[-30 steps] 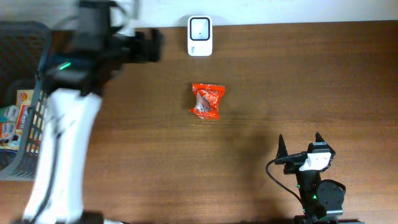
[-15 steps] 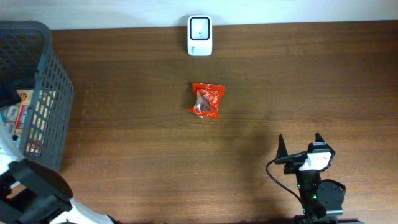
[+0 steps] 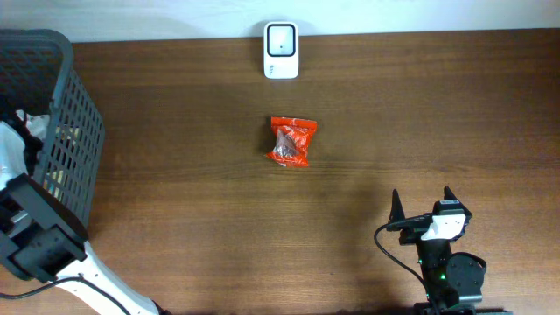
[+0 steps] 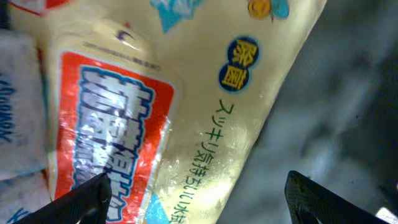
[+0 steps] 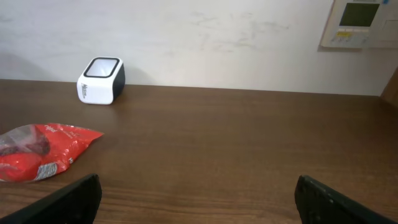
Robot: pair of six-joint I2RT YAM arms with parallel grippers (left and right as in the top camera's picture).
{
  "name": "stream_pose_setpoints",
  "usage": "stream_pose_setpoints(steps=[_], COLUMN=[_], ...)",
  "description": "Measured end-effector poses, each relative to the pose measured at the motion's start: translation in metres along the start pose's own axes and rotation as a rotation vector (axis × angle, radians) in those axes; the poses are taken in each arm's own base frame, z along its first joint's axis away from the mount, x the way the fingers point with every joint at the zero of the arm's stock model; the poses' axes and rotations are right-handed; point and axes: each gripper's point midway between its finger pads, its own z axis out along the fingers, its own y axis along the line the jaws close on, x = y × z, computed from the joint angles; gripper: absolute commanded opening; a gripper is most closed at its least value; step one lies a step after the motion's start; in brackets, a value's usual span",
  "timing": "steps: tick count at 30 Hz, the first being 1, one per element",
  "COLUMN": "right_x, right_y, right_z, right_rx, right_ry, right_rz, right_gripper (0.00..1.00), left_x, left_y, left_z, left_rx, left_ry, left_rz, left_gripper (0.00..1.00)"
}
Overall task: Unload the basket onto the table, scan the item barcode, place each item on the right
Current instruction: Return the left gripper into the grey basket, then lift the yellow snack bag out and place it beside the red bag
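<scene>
two arms at one table [image 3: 192,227], and i'm watching through the overhead and both wrist views. the left arm [image 3: 39,241] rises from the table's near left corner and reaches into the dark mesh basket [image 3: 79,131] at the left edge. the overhead does not show its tip. in its wrist view the left claw [image 4: 199,199] stands wide, with one dark fingertip [image 4: 87,199] low at the left of the view and the other low at the right. a yellow pack [image 4: 205,112] with a red label and japanese print fills the space in front of it. i can't tell whether either finger touches the pack (the view is very close and partly blurred), and nothing is clamped between them. pale wrappers lie at the pack's side.

the right claw [image 3: 422,203] sits near the table's near right corner, spread as wide as it goes, with only bare wood ahead of it. the red packet [image 3: 291,142] lies flat around the middle of the table, well apart from both claws. the white scanner [image 3: 281,51] stands at the middle of the far edge by the wall, in line with the packet but not touching it.
</scene>
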Motion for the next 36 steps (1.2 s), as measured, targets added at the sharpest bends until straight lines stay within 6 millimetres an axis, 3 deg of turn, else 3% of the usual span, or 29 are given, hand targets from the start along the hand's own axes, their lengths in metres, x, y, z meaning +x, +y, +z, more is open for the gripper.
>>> stream_pose_setpoints(steps=[2,3,7,9,14,16,17,18,19,20,21,23,25,27,29,31,32,34,36], right_x=[0.000,0.000,0.000,0.000,0.000,0.000,0.000,0.000,0.000,0.000,0.000,0.000,0.000,0.000,0.000,0.000,0.000,0.000,0.000], right_y=[0.000,0.000,0.000,0.000,0.000,0.000,0.000,0.000,0.000,0.000,0.000,0.000,0.000,0.000,0.000,0.000,0.000,0.000,0.000], right_z=[0.000,0.000,0.000,0.000,0.000,0.000,0.000,0.000,0.000,0.000,0.000,0.000,0.000,0.000,0.000,0.000,0.000,0.000,0.000], right_rx=[0.000,0.000,0.000,0.000,0.000,0.000,0.000,0.000,0.000,0.000,0.000,0.000,0.000,0.000,0.000,0.000,0.001,0.000,0.000], right_ry=[0.000,0.000,0.000,0.000,0.000,0.000,0.000,0.000,0.000,0.000,0.000,0.000,0.000,0.000,0.002,0.000,-0.001,0.000,0.000], right_rz=[0.000,0.000,0.001,0.000,0.000,0.000,0.000,0.000,0.000,0.000,0.000,0.000,0.000,0.000,0.000,0.000,0.000,0.000,0.000], right_gripper=[0.99,0.98,0.99,0.99,0.99,0.98,0.99,0.99,0.99,0.99,0.99,0.99,0.99,0.99,0.99,0.99,0.99,0.99,0.99], left_x=[0.004,0.006,0.010,0.011,0.014,0.010,-0.004,-0.028,-0.045,-0.049,-0.045,-0.046,-0.052,-0.051,-0.035,0.003,0.015,0.042,0.054], left_y=[0.000,0.012,0.029,0.033,0.033,0.027,0.025,0.028,0.029,0.028,0.019,-0.014,-0.060,-0.142,-0.228,-0.311,-0.334,-0.377,-0.403], left_z=[0.006,0.011,0.014,0.014,0.007,-0.009,-0.037,-0.098,-0.165,-0.247,-0.316,-0.377,-0.411,-0.441,-0.444,-0.420,-0.403,-0.343,-0.282], left_rx=[-0.010,-0.090,-0.202,-0.229,-0.243,-0.241,-0.250,-0.268,-0.256,-0.223,-0.163,0.013,0.246,0.522,0.721,0.815,0.796,0.669,0.529], left_ry=[0.011,0.018,0.024,0.030,0.031,-0.002,-0.086,-0.267,-0.458,-0.666,-0.848,-1.032,-1.133,-1.172,-1.076,-0.859,-0.773,-0.541,-0.361], left_rz=[0.015,0.007,-0.027,-0.032,-0.110,-0.181,-0.245,-0.338,-0.419,-0.478,-0.491,-0.412,-0.259,-0.022,0.142,0.249,0.273,0.332,0.366], left_gripper=[0.86,0.85,0.24,0.00,0.00,0.00,0.00,0.00,0.00,0.00,0.00,0.00,0.00,0.00,0.00,0.00,0.00,0.00,0.00])
